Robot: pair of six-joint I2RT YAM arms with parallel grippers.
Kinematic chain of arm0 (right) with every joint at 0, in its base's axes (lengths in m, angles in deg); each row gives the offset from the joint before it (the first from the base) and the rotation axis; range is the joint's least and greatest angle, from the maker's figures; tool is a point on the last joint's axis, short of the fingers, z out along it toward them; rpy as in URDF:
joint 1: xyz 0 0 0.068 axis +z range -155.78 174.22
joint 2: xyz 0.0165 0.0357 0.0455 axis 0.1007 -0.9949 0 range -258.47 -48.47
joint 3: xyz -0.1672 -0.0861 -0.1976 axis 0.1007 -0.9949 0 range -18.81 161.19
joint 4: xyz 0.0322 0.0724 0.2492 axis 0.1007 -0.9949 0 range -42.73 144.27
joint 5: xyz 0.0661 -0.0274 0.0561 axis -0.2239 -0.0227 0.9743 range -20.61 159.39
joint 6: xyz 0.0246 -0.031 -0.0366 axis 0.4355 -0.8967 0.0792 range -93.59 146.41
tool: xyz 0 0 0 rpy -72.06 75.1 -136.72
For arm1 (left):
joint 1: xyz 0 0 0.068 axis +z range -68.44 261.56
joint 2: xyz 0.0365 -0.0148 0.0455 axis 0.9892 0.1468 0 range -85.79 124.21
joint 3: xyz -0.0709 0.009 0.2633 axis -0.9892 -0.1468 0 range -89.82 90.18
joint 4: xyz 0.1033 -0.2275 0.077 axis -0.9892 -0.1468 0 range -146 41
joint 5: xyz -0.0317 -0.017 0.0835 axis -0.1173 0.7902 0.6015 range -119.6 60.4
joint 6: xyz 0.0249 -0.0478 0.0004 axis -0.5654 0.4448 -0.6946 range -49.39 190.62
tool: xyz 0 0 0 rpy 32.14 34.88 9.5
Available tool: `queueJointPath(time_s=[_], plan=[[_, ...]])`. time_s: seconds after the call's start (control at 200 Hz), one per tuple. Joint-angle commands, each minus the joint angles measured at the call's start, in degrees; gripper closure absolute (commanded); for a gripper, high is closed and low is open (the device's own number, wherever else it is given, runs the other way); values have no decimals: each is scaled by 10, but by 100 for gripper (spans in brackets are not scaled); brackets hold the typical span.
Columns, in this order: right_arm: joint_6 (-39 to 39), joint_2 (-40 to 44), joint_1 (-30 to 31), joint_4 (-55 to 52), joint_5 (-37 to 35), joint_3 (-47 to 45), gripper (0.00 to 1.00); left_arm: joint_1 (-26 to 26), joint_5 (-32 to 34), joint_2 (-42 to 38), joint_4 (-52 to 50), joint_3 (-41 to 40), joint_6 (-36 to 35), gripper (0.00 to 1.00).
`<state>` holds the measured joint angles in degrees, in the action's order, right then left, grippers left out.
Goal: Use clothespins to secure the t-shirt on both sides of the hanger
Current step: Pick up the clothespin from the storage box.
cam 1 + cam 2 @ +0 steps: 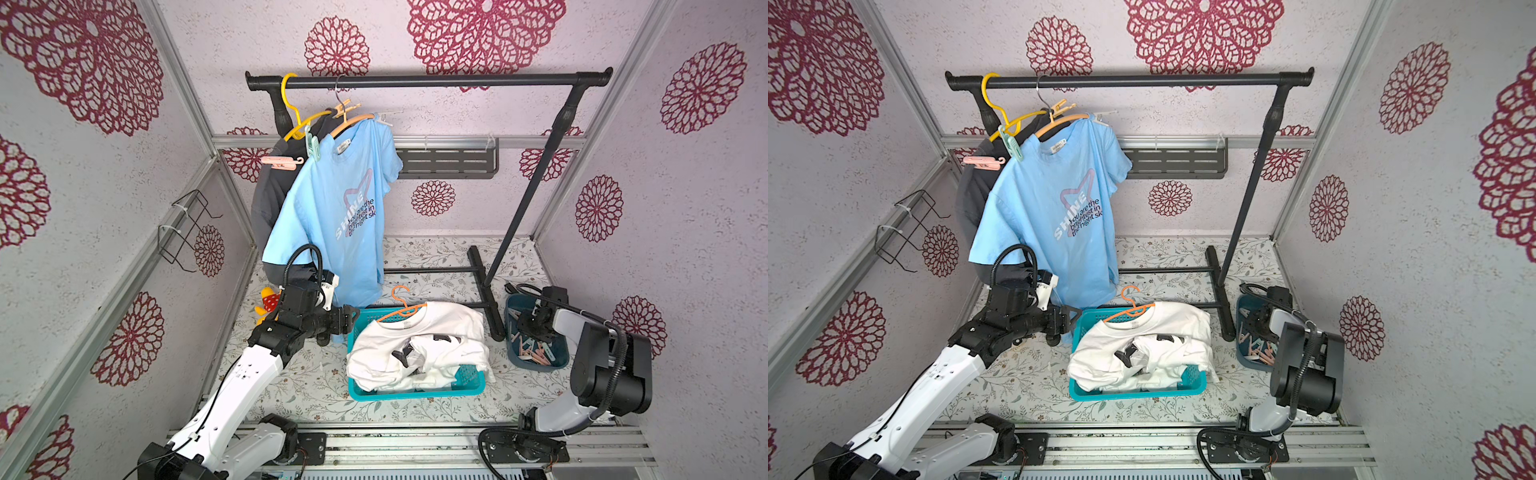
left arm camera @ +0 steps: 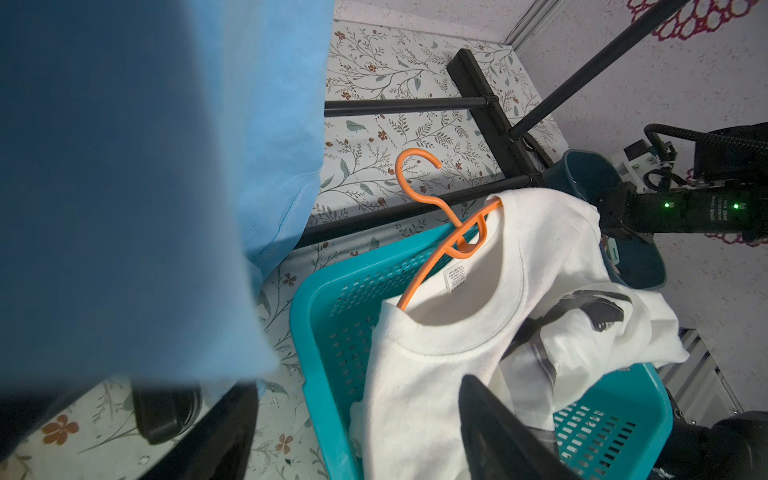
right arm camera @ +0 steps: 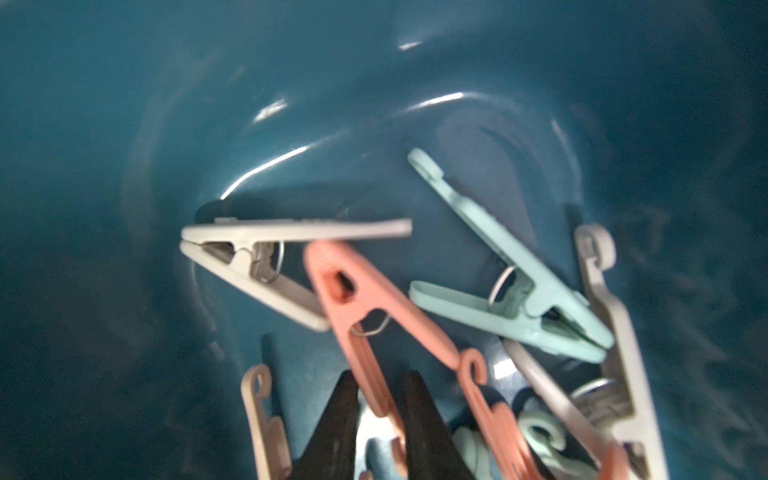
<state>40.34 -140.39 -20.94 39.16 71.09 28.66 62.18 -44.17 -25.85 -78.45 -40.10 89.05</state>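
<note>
- Right gripper (image 3: 379,376) is sunk inside the dark bin (image 1: 540,367). Only its wrist view shows the fingers (image 3: 338,424), standing narrow on either side of one leg of a pink pin (image 3: 320,262). Whether they press on it I cannot tell.
- Just past its tips lie a whitish pin (image 3: 291,230) and a mint pin (image 3: 540,307), with more crowding beside the fingers. The bin wall curves close all round.
- From above, the same bin is just a heap of pins (image 1: 536,351) half hidden by the arm.
- Left gripper (image 1: 347,318) is wide open and empty at the hem of the blue shirt (image 1: 332,199). In its wrist view that cloth hangs before one finger (image 2: 216,432).
- Ahead of it is the basket (image 2: 316,316) rim, with a white shirt (image 2: 436,374) on an orange hanger (image 2: 455,250) spilling over the edge.
- Only the top views show the rail (image 1: 432,80) high above both grippers. The blue shirt hangs there on a peach hanger (image 1: 353,122) with a shoulder pin (image 1: 312,146).
- The rack foot (image 1: 484,291) stands between the grippers, and open worktop (image 1: 316,386) lies under the left arm.
</note>
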Motion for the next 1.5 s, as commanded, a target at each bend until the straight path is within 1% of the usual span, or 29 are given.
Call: queueJointPath(time_s=[0.0,0.165,0.26,0.51,0.6,0.705,0.781,0.876,0.961,1.141,1.221,1.296,1.376,1.496], plan=[[-3,3,4,-10,-10,10,80,7,-5,-5,8,3,-2,22],[0,3,7,-10,-8,9,83,7,-7,-10,8,2,1,22],[2,7,8,-12,-8,8,86,7,-5,-13,9,2,3,22],[6,39,9,-3,-1,-5,92,7,-3,-25,10,1,6,21],[9,52,9,1,1,-10,94,7,-15,-30,18,-2,10,21],[15,73,9,-3,10,-10,96,7,-12,-40,19,-2,7,21],[15,98,10,-9,16,-9,100,7,-3,-49,22,-4,5,21],[13,143,17,-14,7,-13,100,7,-2,-62,37,-10,2,19],[7,189,31,-13,-4,-17,100,8,-12,-72,43,-8,-2,16],[-23,279,75,22,-14,-31,100,7,-5,-96,59,-13,-12,12],[-52,314,102,32,-18,-38,100,7,-17,-107,50,-10,-26,12],[-92,349,140,34,-19,-40,100,7,-29,-121,36,-4,-43,12],[-135,393,181,54,-5,-53,100,7,-55,-138,30,-1,-57,14],[-182,463,224,112,53,-86,100,-3,-96,-162,27,-1,-73,16]])
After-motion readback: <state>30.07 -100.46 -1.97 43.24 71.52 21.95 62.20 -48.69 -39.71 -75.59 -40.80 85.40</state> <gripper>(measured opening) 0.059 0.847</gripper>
